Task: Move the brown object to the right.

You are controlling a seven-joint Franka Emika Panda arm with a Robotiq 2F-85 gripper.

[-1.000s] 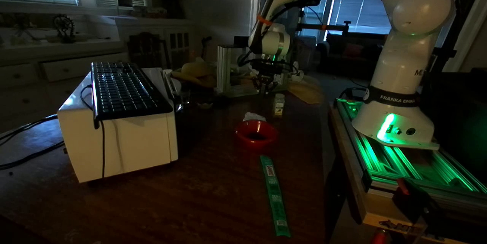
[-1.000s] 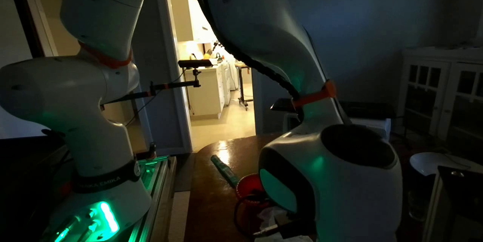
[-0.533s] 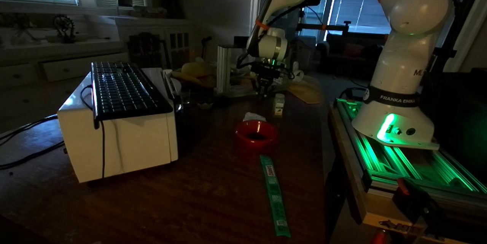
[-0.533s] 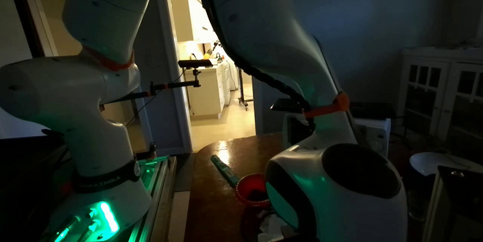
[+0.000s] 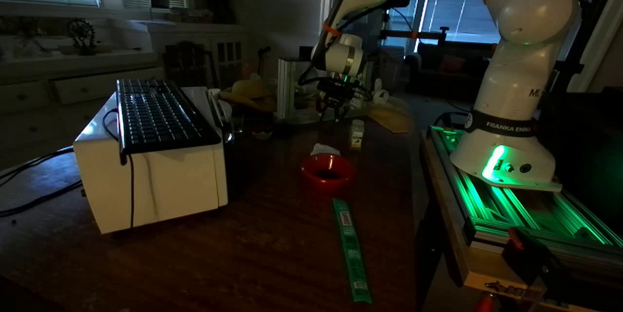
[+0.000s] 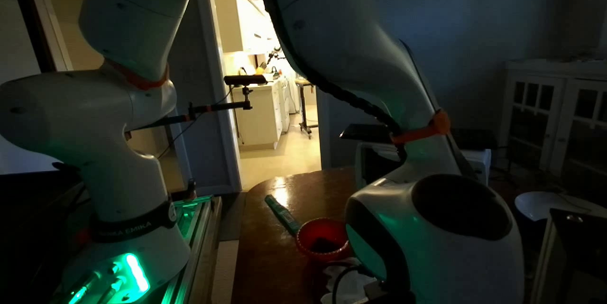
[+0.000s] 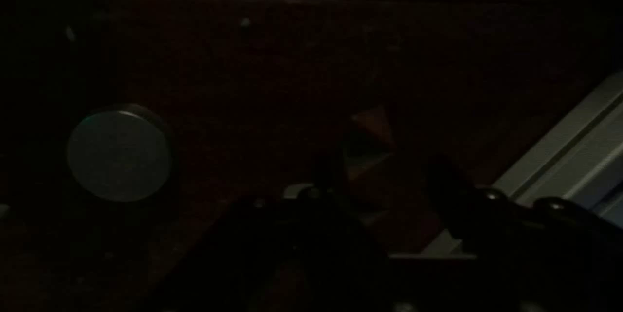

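Dark table (image 5: pixel 253 258) beneath downturned gripper (image 5: pixel 329 116).

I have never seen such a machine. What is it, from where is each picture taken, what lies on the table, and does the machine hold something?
This is a white jointed robot arm with black jaws at its end. Both exterior views look on from outside it; the dark wrist view looks down from that end, past the jaws. On the brown wooden table are a round glossy red bowl, a long flat green packet, a small pale upright bottle, and a white box-shaped appliance with a black keyboard on top. The jaws stand apart and seem to hold nothing; a small multicoloured angular shape shows between them, too dark to name.
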